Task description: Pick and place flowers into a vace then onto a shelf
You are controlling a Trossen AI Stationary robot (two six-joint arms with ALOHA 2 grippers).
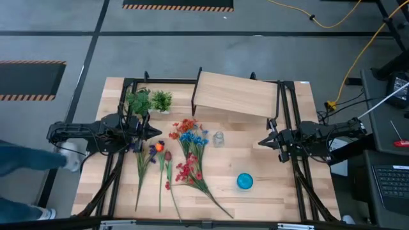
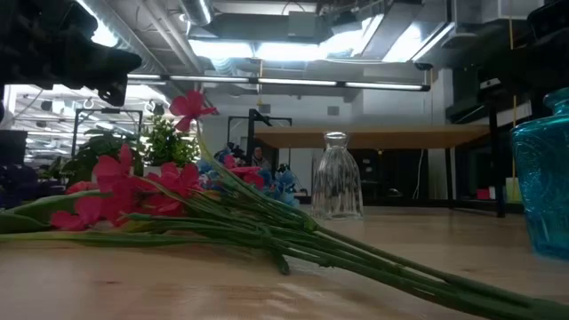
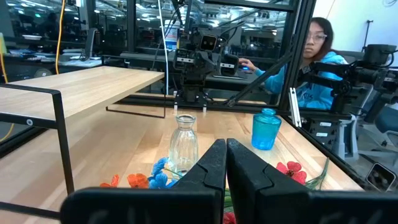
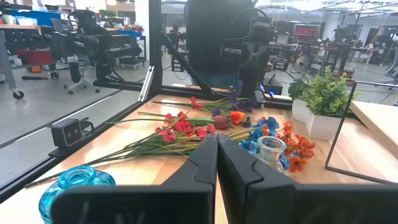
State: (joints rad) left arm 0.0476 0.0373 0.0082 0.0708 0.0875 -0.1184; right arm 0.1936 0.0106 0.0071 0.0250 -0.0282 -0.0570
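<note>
Flowers lie loose on the wooden counter between two waiting robot arms. At far left, the left gripper hovers well above the counter with its fingers pressed together and holding nothing, its tip over the blossom ends of the nearest stems. Behind it, two small potted plants stand side by side near the counter's far edge. The flowers spread out in the left half of the counter: single stems with purple, orange and dark red heads, then a fuller bunch of red, orange and blue blossoms, green stems trailing toward the near edge. Just right of the bunch stands a small clear glass vase, upright and empty. Behind it, the shelf, a light-wood board on thin black legs, sits at the far edge. A blue glass vase stands nearer the front. At right, the right gripper hovers, fingers likewise shut and empty, pointing toward the clear vase. A person sits beyond the counter's right side in the left wrist view.
</note>
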